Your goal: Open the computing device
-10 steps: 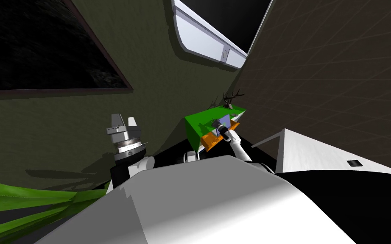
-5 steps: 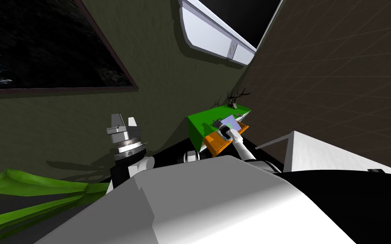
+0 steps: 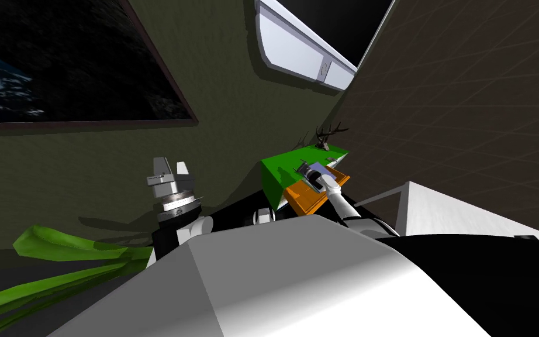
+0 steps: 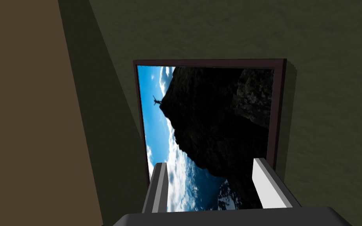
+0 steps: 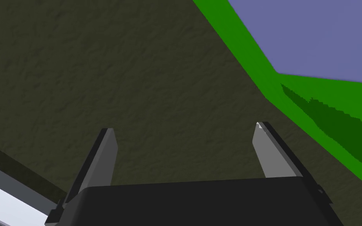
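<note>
The computing device shows as a flat lavender panel (image 3: 324,171) on a green desk (image 3: 280,169) with an orange front (image 3: 304,198), in the corner ahead. My right gripper (image 3: 306,168) is over the desk at the panel's near-left edge. In the right wrist view that gripper (image 5: 184,129) is open with nothing between its fingers; the lavender panel (image 5: 313,35) and the green desk top (image 5: 333,106) lie off to one side of it, beyond one fingertip. My left gripper (image 3: 168,165) is raised at my left, and in its wrist view it (image 4: 211,163) is open and empty.
A dark antler ornament (image 3: 328,137) stands at the desk's far end. A white block (image 3: 467,216) is close on my right, under a brown wall. Green plant leaves (image 3: 58,248) spread at lower left. An olive wall carries a framed picture (image 3: 58,64).
My head view has swung, so everything has slid right. My right hand has moved farther along the desk, and the lavender panel now shows broader and flatter. The left arm is unchanged.
</note>
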